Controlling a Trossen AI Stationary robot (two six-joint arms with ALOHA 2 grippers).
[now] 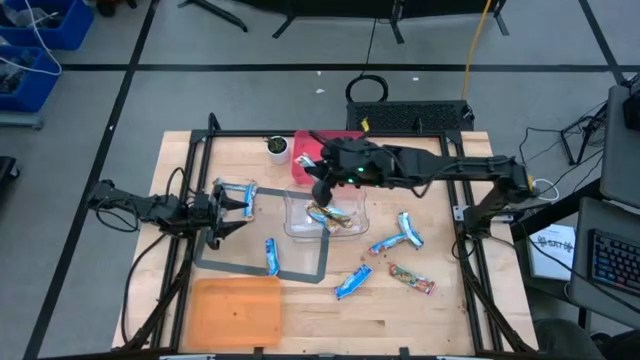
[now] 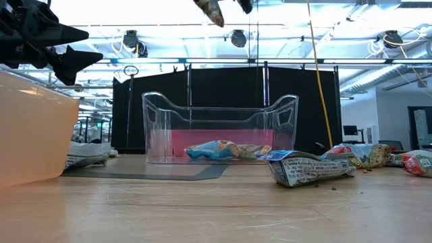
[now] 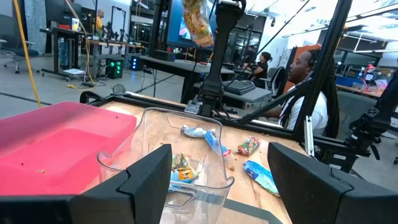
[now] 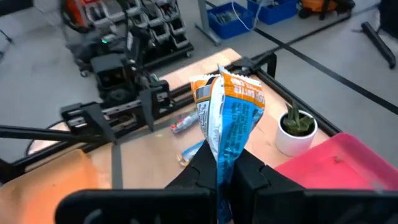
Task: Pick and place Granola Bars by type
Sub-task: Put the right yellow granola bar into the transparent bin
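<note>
My right gripper [image 4: 227,177] is shut on a blue-and-orange granola bar [image 4: 229,115], held high above the clear bin [image 1: 300,215]; the low view shows the bar [image 2: 210,11] at the picture's top. Wrapped bars [image 1: 330,218] lie on the clear bin's floor. More bars lie flat on the table: blue ones [image 1: 271,256] [image 1: 352,282] [image 1: 398,238] and a tan-and-red one [image 1: 412,280]. At the table's left my left gripper [image 1: 243,200] is open beside a blue bar [image 1: 236,190], pointing level toward the clear bin [image 3: 163,134]. My right gripper pinches one end of the bar's wrapper [image 4: 225,160] between its two fingers. The rest of the bar sticks out beyond the fingertips. The bar is lifted clear of everything, well above the clear bin's rim.
A red bin [image 1: 312,148] stands behind the clear bin, with a small white cup holding a plant [image 1: 277,148] to its left. An orange bin [image 1: 236,312] sits at the near left, just in front of a grey mat [image 1: 300,268]. A seated person [image 3: 306,93] shows beyond the table.
</note>
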